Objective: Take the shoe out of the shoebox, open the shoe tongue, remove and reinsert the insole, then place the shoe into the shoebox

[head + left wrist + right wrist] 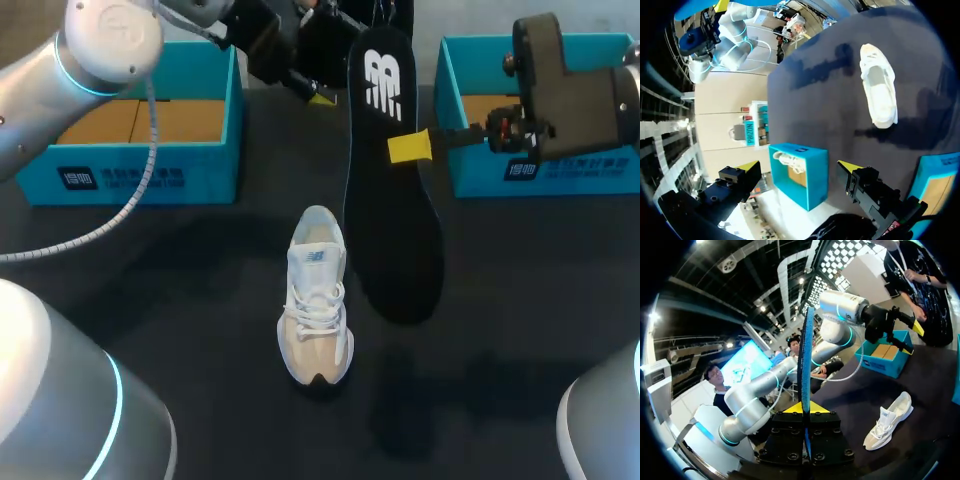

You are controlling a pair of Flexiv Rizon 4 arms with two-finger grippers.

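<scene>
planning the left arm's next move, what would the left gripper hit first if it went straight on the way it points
Most likely the blue shoebox: it sits straight ahead between the open fingers of the left gripper. Depth is hard to judge, so it might pass over it.

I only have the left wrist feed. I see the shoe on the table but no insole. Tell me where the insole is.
Observer: The black insole is clamped in the right end effector and held up off the table.
Operator: Give me its position relative to the shoe.
Observer: In the head view it hangs beside the shoe, on the right arm's side and apart from it.
Operator: Report how the grip looks.
Observer: The right wrist view shows the insole edge-on between both fingers, pinched from two sides.
</scene>
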